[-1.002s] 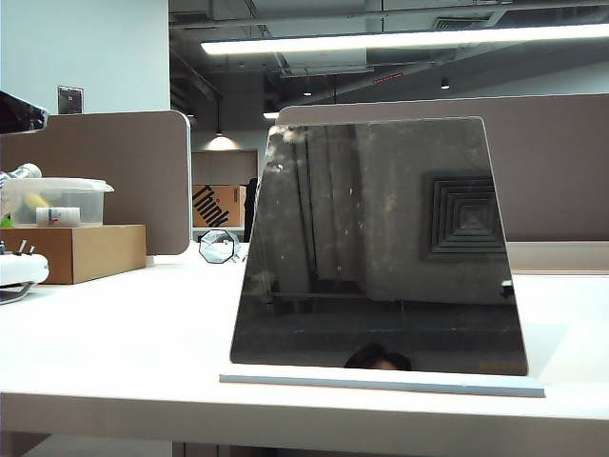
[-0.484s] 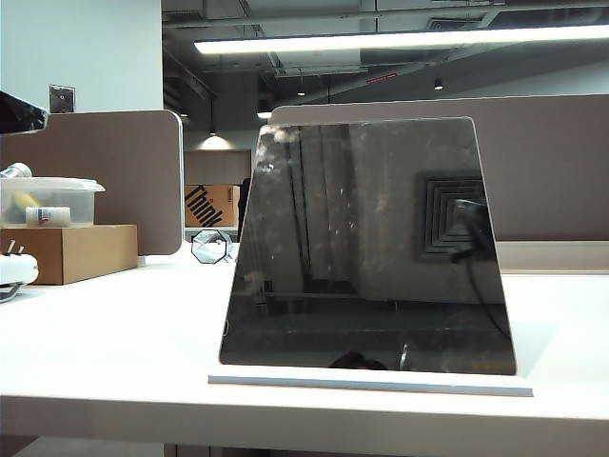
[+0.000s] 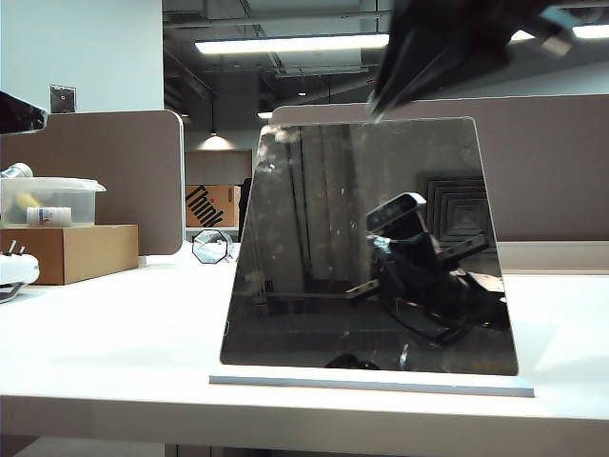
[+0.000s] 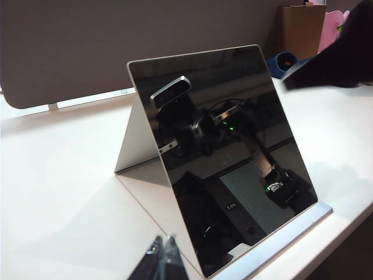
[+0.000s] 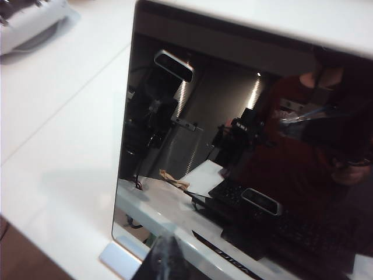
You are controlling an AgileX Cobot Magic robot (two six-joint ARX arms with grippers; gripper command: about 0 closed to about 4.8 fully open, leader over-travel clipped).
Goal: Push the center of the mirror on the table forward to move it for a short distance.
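Note:
The mirror stands near the front edge of the white table, a dark glossy panel leaning on its pale-grey base plate. My right gripper shows as a dark blur above the mirror's top edge, not touching it. In the right wrist view its tips are pressed together, close in front of the mirror near a lower corner. My left gripper is shut with nothing in it, off to the side of the mirror, over bare table. The glass reflects arms and cameras.
A cardboard box with a clear plastic tub on it sits at the far left, beside a white device. Brown-grey divider panels stand behind. A small octagonal object lies behind the mirror.
A dark arm has swung into the exterior view at the top right, above the mirror, and an arm's reflection now fills the right part of the glass. The mirror has stayed put over the last half second.

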